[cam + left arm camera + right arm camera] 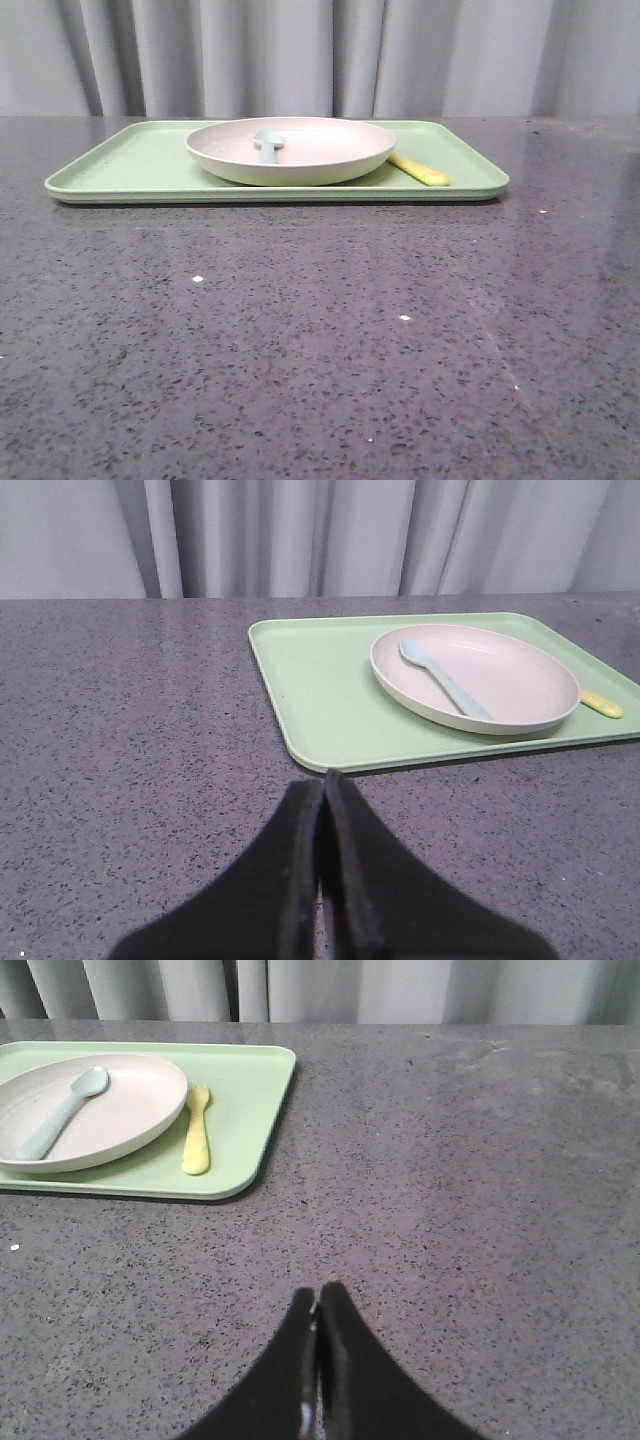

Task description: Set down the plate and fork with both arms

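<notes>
L gripper [324, 780] & R gripper [318, 1295] closed, empty, plate [290, 150] w/ spoon [269, 144] on tray [130, 165], fork [420, 170] beside.

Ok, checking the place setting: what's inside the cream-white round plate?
A pale blue-grey plastic spoon lies inside the plate, bowl toward the rim. Whatever is beneath the spoon is covered.

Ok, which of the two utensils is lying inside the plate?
The pale blue spoon; it rests in the plate. The yellow fork lies beside it on the tray.
</notes>
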Motion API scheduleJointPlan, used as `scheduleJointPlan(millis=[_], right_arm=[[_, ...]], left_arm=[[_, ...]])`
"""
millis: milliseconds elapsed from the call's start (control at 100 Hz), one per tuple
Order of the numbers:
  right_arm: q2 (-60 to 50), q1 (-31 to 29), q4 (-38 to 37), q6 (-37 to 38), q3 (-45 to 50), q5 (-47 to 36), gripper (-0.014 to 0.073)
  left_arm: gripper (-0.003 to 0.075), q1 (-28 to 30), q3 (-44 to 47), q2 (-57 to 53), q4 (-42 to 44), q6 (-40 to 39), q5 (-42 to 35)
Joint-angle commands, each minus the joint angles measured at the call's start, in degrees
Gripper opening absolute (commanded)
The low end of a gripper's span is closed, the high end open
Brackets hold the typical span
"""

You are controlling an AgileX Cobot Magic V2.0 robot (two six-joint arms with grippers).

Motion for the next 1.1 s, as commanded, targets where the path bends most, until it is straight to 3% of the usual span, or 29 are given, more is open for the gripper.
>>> scheduleJointPlan(millis=[0,530,730,990,1090], right_arm=[[0.4,-0.3,-1.1,-0.3,-1.3,-4.4,-0.0066],[0.4,-0.3,-1.1,-0.3,-1.3,-4.4,-0.0066],[0.4,-0.3,-1.1,-0.3,-1.3,-4.4,-0.0066],[0.4,-0.3,-1.1,-0.3,-1.3,-4.4,-0.0066],[0.4,-0.3,-1.1,-0.3,-1.3,-4.4,-0.0066]], left_arm=[[-0.002,-0.5,-1.4,0.4,0.1,-0.5,-4.9],[-0.002,-0.5,-1.4,0.4,0.1,-0.5,-4.8],[-0.002,0.0,-0.7,0.2,5.5,-0.5,-4.4],[-0.0021,9.1,5.1,-3.0,3.3,-0.4,-15.4],[-0.0021,12.9,9.0,-4.2,2.0,3.8,-21.4]])
